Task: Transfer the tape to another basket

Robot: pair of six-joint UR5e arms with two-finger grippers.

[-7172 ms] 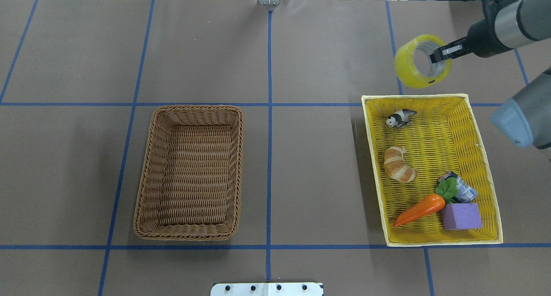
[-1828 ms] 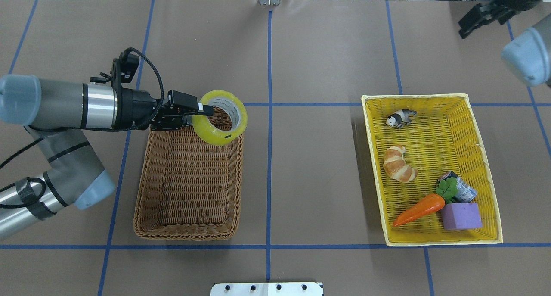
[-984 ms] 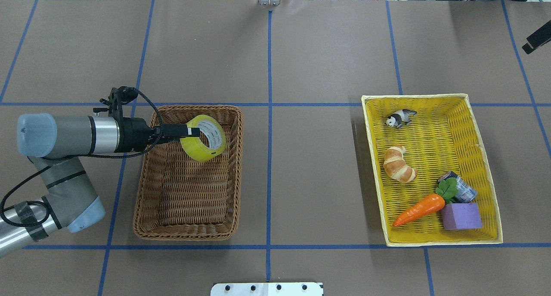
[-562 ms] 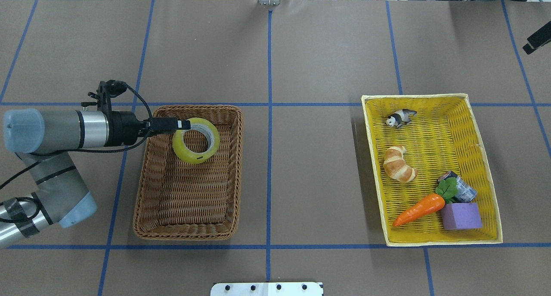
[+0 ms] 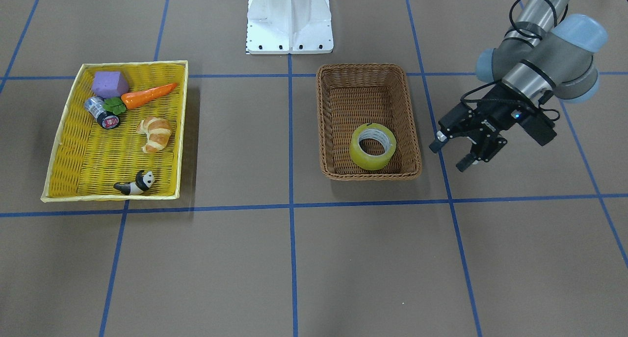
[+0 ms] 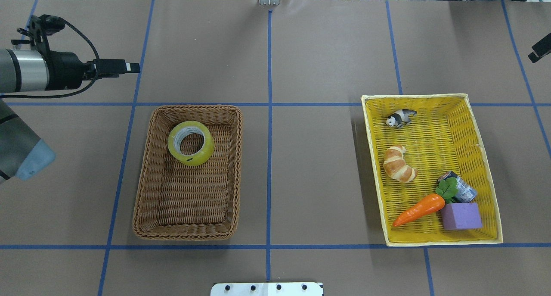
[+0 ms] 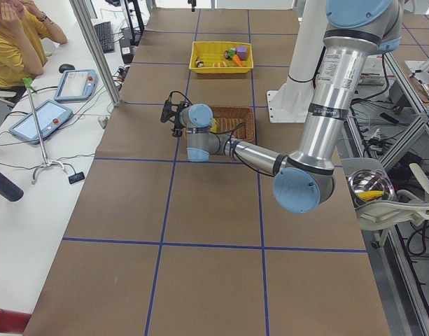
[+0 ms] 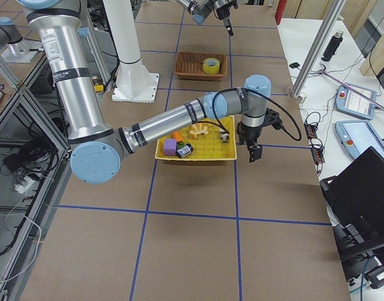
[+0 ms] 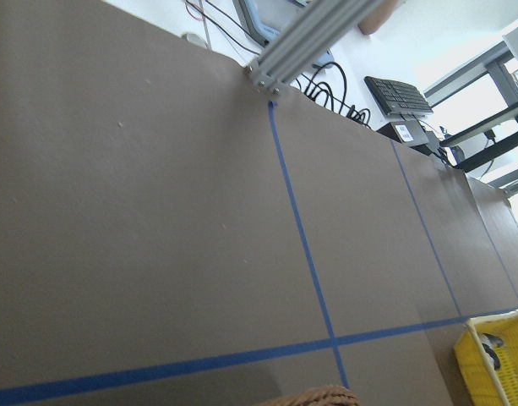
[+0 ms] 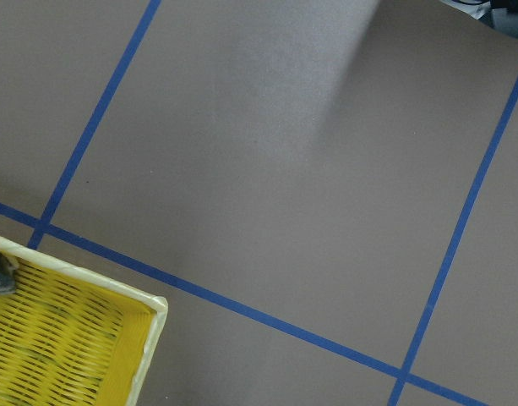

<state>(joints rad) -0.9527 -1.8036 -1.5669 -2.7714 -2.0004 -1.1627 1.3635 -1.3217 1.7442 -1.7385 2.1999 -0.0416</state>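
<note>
Tape [image 6: 190, 143] is lying flat, hole up, on the floor of the brown wicker basket [image 6: 143, 188], toward the end farther from my base. My left hand [image 5: 448, 158] is hovering above the worktop [image 6: 318, 166] off the basket's far left corner, well clear of the roll, its fingers spread apart and gripping nothing. My right hand [image 6: 540, 52] is showing only at the far right edge, beyond the yellow tray [image 6: 482, 171]; its fingers are apart.
</note>
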